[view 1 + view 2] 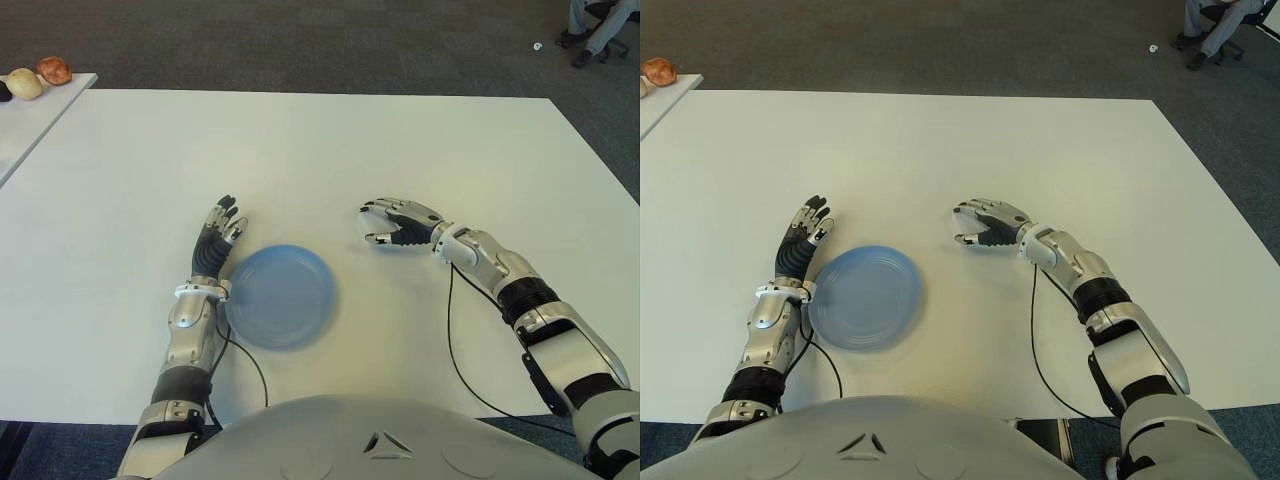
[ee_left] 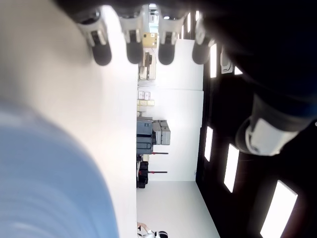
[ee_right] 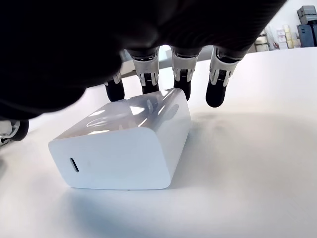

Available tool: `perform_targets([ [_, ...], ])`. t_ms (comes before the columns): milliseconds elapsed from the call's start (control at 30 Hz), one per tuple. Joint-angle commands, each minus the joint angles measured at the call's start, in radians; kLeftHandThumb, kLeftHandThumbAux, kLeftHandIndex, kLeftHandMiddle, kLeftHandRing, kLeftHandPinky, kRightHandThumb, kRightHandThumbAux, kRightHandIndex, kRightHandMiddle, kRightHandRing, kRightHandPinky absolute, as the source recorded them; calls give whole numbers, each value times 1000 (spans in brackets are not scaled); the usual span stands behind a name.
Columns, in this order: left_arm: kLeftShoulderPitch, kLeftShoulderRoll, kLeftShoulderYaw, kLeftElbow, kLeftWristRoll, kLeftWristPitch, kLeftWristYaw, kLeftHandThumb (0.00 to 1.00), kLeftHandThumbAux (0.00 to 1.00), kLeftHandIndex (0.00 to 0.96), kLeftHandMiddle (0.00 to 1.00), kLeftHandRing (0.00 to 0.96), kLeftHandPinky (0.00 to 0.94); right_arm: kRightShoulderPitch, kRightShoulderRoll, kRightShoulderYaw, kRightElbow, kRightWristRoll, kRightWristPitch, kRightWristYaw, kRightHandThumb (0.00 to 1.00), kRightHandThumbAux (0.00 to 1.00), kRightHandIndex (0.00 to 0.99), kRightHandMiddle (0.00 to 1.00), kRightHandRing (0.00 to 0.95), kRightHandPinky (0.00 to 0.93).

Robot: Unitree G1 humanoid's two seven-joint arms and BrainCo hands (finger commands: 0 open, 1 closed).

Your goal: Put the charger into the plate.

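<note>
Right, start with your eye views: the white table (image 1: 320, 140) fills most of the scene, and the blue plate (image 1: 280, 296) sits near its front edge, a little toward your robot's left. The left hand (image 1: 216, 243) shows just beside the plate, at about 10 o'clock from its centre, fingers stretched forward and slightly fanned, holding nothing. The right hand (image 1: 398, 223) shows at roughly 2 o'clock from the plate, well apart from its rim, palm down, with the fingers arched over something you cannot make out from above. At the far left a second table (image 1: 30, 115) carries a few small rounded items (image 1: 40, 76). A seated person's legs (image 1: 597, 28) show at the far right corner on the carpet.

Next, your left wrist view: four dark fingertips (image 2: 134, 52) stand side by side with small gaps, gripping nothing, and the plate's blue edge (image 2: 49, 178) lies beside the palm.

Finally, your right wrist view: the charger (image 3: 124, 146), a white glossy block with a small slot on its near face, lies flat on the table under the palm. The fingers (image 3: 148, 74) hang over its far side, loosely curved and separated; whether any of them touches the block you cannot tell, and none is clamped around it.
</note>
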Motion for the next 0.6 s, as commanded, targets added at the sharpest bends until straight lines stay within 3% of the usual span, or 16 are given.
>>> perform_targets([
  [33,60,-5,-1,56,-3,54,-14,0,527,21,63,32,12,-10,13,23,47,-20,-11,-24,323,163,0,0,0,0],
  [600,65,1,3,52,-9,57,-23,0,516,22,61,28,9,-74,40,112,197,-165,-21,-394,312,104,1,0,0,0],
])
